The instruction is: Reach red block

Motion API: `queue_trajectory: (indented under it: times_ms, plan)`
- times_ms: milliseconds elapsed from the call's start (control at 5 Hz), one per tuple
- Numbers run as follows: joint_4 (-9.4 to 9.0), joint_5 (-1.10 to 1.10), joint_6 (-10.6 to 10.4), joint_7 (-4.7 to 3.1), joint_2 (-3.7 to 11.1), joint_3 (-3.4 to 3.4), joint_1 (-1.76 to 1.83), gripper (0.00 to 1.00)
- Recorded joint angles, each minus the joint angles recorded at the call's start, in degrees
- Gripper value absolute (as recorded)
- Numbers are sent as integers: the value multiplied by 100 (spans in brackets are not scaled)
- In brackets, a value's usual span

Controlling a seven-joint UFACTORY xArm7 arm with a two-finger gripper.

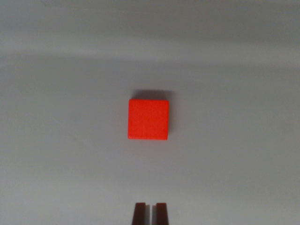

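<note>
A red block [148, 119] lies flat on a plain grey surface, near the middle of the wrist view, seen from straight above as a square. My gripper [150, 212] pokes in at the bottom edge, directly below the block in the picture. Its two dark fingertips [139, 213] stand close together with only a thin slit between them, and nothing is held. A clear stretch of surface separates the tips from the block.
The grey surface [56, 154] fills the whole view around the block. A soft shadow lies along the block's upper edge. No other object shows.
</note>
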Motion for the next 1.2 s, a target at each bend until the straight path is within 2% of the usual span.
queue_trajectory:
  times_ms: [200, 400, 600, 800, 1000, 1200]
  plan:
    - [-14, -27, -255, 3, 272, 0, 4, 0]
    - [-14, -27, -255, 3, 272, 0, 4, 0]
    - [-28, -54, -510, 6, 542, 1, 9, 0]
    - [-28, -54, -510, 6, 542, 1, 9, 0]
    - [-41, -79, -756, 9, 804, 1, 13, 0]
    - [-41, -79, -756, 9, 804, 1, 13, 0]
